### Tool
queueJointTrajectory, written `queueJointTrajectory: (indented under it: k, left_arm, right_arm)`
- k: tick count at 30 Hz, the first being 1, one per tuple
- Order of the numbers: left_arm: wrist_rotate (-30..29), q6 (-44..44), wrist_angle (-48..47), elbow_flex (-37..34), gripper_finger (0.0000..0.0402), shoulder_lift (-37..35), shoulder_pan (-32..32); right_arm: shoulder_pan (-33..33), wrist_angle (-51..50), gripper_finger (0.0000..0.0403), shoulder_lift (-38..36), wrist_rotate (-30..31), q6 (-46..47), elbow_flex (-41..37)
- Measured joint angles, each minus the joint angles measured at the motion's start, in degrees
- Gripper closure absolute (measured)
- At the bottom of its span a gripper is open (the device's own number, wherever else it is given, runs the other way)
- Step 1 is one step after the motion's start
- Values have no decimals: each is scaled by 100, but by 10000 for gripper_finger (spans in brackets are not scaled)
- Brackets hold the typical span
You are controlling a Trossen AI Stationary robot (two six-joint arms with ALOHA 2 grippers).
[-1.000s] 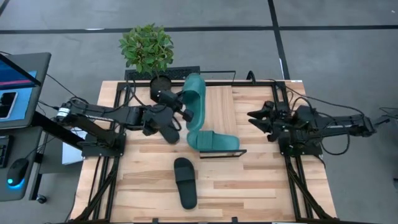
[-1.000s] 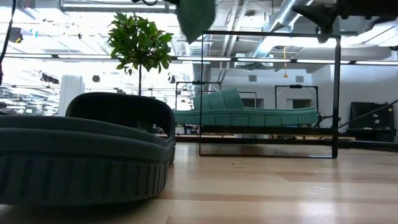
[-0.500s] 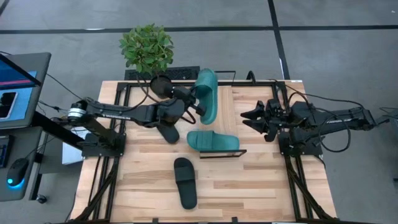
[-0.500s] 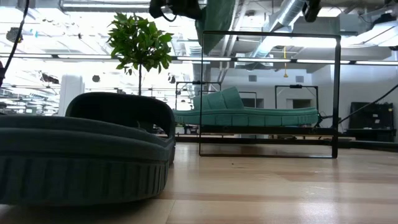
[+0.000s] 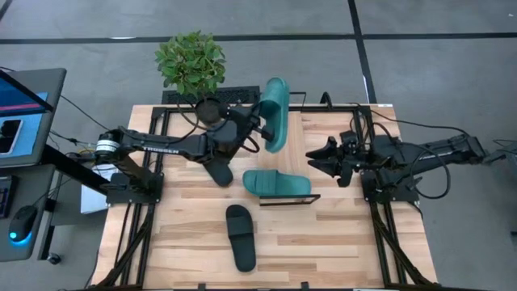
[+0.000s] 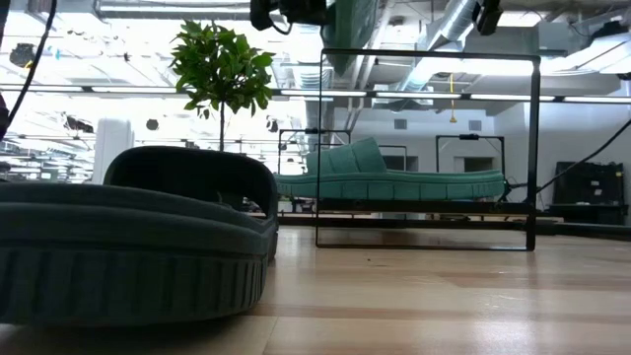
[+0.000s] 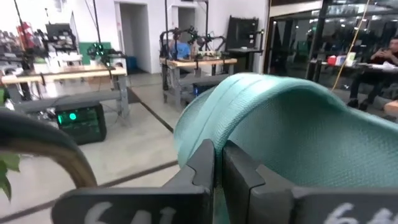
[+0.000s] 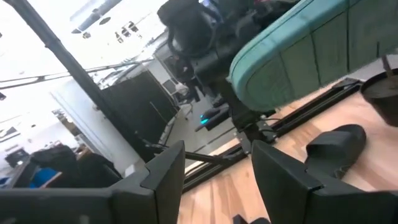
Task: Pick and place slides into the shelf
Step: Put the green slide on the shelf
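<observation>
Nearest the front edge of the tabletop (image 5: 186,242), one black slide (image 5: 240,236) lies flat and alone, with bare wood all around it. Farther in, a teal slide (image 5: 277,183) rests on the shelf (image 5: 291,137), close to the shelf's front wire edge. Just left of the shelf, a second black slide (image 5: 216,170) lies on the tabletop, partly under the left arm. Above the shelf's back left part, the left tool (image 5: 257,132) is clamped tight on the other teal slide (image 5: 275,114), held up on edge in the air. So one slide looks placed, one is being carried over, and two black ones seem left. The shelf board to the right of the carried slide is free. At the shelf's right side, the right tool (image 5: 317,155) hovers with fingers partly open, holding nothing. A potted plant (image 5: 191,63) stands at the far edge, close behind the left arm.
</observation>
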Motion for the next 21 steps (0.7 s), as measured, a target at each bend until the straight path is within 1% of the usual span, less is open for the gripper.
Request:
queueJointTrajectory:
  k: [5,9,13,16,21]
  left_arm:
    - [-69,352,373,0,401,-4,-13]
    - [-181,936,871,0,401,-4,-43]
    - [-253,1354,1217,0,401,-4,-84]
    - [-278,1441,1235,0,401,-6,-87]
    - [-300,1473,1212,0,401,-6,-84]
  right_arm:
    - [142,30,225,1,0,-4,-2]
    - [253,22,230,1,71,-6,-2]
    - [376,24,235,1,418,-5,-2]
    - [446,31,236,1,678,124,-4]
    - [446,29,232,123,1103,799,-7]
